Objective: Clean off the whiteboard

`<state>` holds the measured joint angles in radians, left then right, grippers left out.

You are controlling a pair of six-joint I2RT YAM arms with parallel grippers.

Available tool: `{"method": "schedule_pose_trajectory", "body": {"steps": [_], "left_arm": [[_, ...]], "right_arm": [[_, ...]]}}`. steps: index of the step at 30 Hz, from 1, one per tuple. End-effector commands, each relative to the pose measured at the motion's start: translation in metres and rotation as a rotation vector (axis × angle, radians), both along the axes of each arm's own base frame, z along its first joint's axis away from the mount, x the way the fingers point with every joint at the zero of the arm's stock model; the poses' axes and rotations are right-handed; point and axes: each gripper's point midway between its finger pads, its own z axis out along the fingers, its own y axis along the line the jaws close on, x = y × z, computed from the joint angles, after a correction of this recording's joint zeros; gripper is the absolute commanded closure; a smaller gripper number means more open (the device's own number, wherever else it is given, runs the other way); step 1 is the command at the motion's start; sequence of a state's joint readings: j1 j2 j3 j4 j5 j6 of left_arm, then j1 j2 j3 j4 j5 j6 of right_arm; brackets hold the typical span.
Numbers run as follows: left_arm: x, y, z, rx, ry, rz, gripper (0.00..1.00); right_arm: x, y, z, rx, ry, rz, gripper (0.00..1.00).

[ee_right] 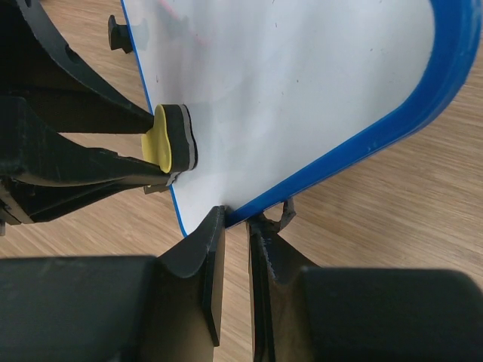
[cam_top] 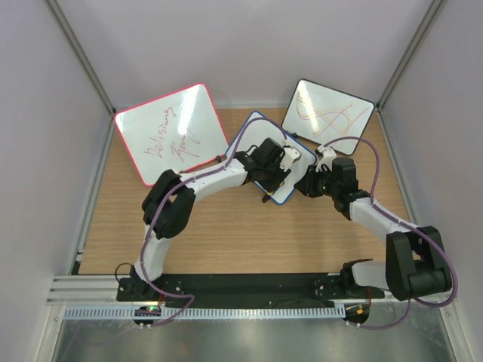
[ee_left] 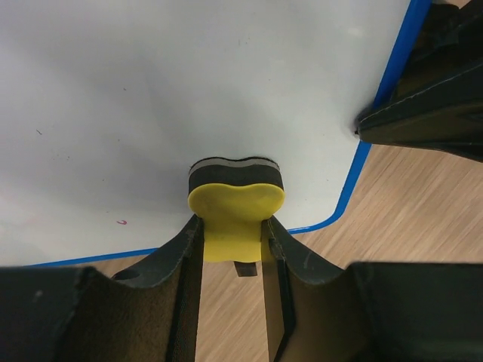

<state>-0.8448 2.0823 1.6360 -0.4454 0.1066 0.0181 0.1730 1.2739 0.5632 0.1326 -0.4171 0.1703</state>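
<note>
1. Gripping the yellow-backed eraser [ee_left: 235,197] by its narrow waist, my left gripper [ee_left: 235,230] is clamping it firmly; its dark felt face is pressing flat against the whiteboard [ee_left: 189,90].
2. My right gripper [ee_right: 235,220] is pinching the blue frame [ee_right: 355,139] beside a rounded corner, jaws clenched on that thin edge; I am reading this as bracing the board against the wiping.
3. The whiteboard is sitting mid-table [cam_top: 226,234] between my two arms; the eraser is working near its corner, and I am seeing only a small red fleck [ee_left: 121,222] on the white around the pad.
4. I am judging the board light, stiff and glossy, so likely to skate on its small feet under pressure; the frame is offering the surest hold, the slick face none.
5. Farther out, the pink-framed board [cam_top: 172,132] and the black-framed board [cam_top: 328,113] are leaning at the back; I am leaving both alone.
</note>
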Motion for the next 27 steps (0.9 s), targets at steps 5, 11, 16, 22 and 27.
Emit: {"method": "schedule_pose_trajectory", "body": {"steps": [5,11,16,22,27], "left_arm": [[0.025,0.015,-0.018,0.01,-0.002,0.021,1.0],[0.062,0.07,-0.022,0.096,-0.072,0.109,1.0],[0.071,0.094,-0.024,0.146,-0.115,0.107,1.0],[0.062,0.08,-0.023,0.103,-0.084,0.093,1.0],[0.032,0.041,-0.007,0.064,-0.102,-0.016,1.0]], "right_arm": [[-0.007,0.017,0.012,0.008,-0.047,0.107,0.99],[-0.007,0.017,0.013,0.009,-0.051,0.107,0.99],[-0.007,0.017,0.012,0.008,-0.049,0.107,0.99],[-0.007,0.017,0.012,0.008,-0.051,0.105,0.99],[-0.007,0.017,0.012,0.008,-0.052,0.105,0.99]]}}
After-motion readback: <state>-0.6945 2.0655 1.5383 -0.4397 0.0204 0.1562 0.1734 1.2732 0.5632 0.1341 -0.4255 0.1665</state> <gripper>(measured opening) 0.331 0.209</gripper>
